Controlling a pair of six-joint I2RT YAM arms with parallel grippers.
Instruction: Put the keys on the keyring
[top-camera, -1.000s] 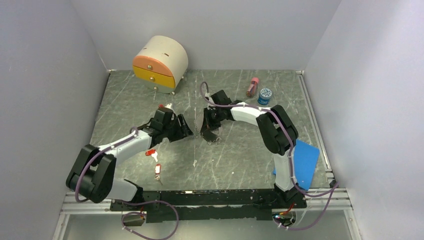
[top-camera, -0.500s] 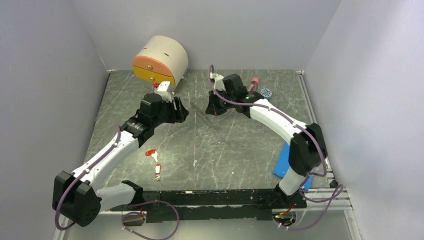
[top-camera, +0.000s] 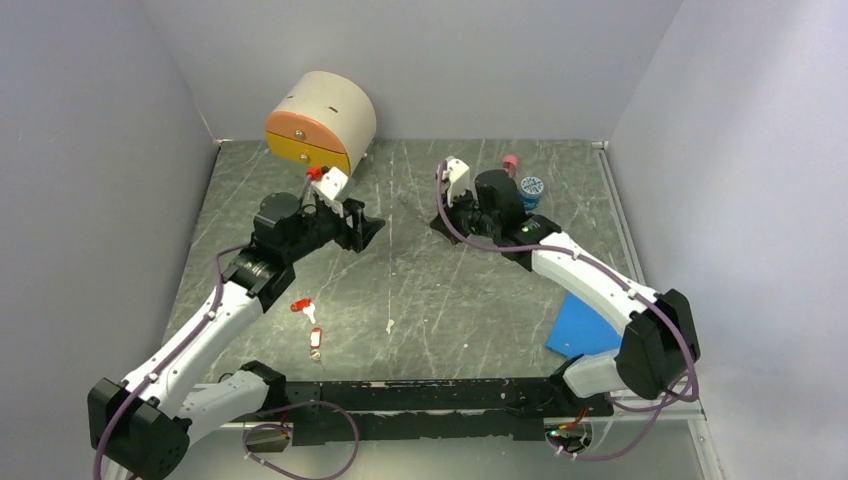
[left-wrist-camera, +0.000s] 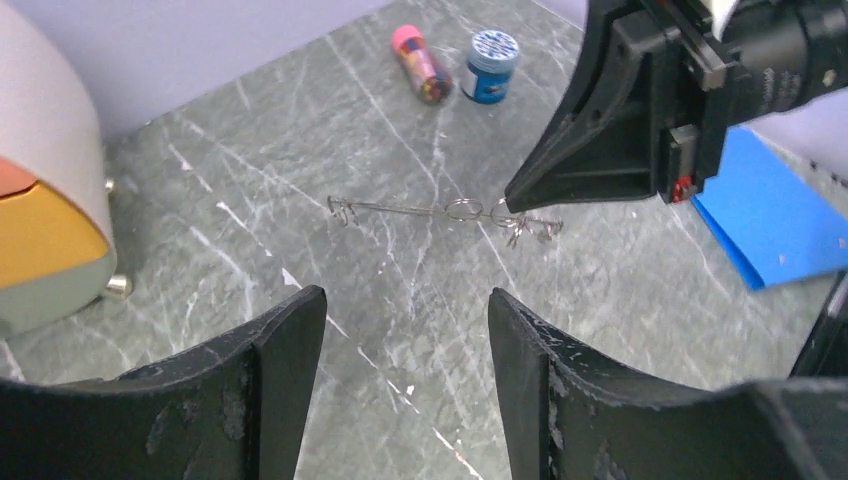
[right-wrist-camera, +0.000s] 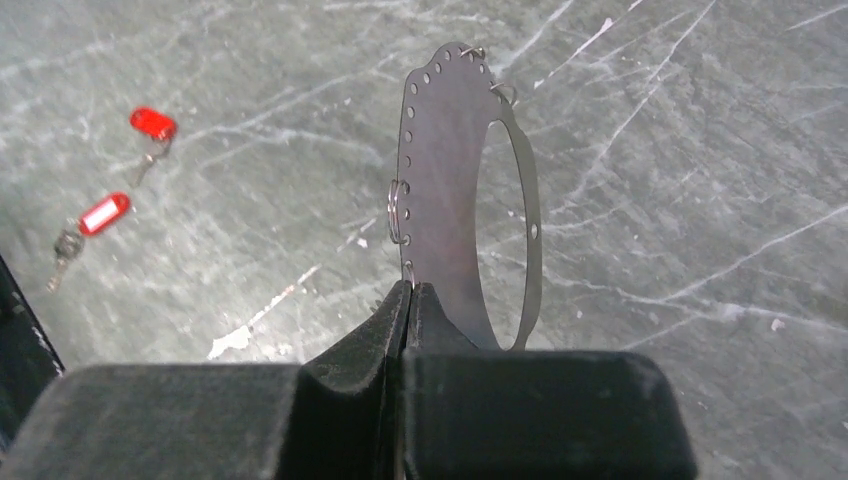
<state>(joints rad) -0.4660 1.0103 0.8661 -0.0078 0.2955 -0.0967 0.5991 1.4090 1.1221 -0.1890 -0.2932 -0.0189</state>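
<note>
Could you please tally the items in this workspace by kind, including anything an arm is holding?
Red-tagged keys: 2
Keyring: 1
Pink bottle: 1
Blue-lidded jar: 1
Drawer chest: 1
Blue sheet: 1
Total: 7

Lighting's bright, even and soft from overhead, so only faint shadows fall on the grey-green marbled stone tabletop. Top view's a bit grainy. In the right wrist view the black right gripper, close to the lens at bottom, looks slightly soft.
</note>
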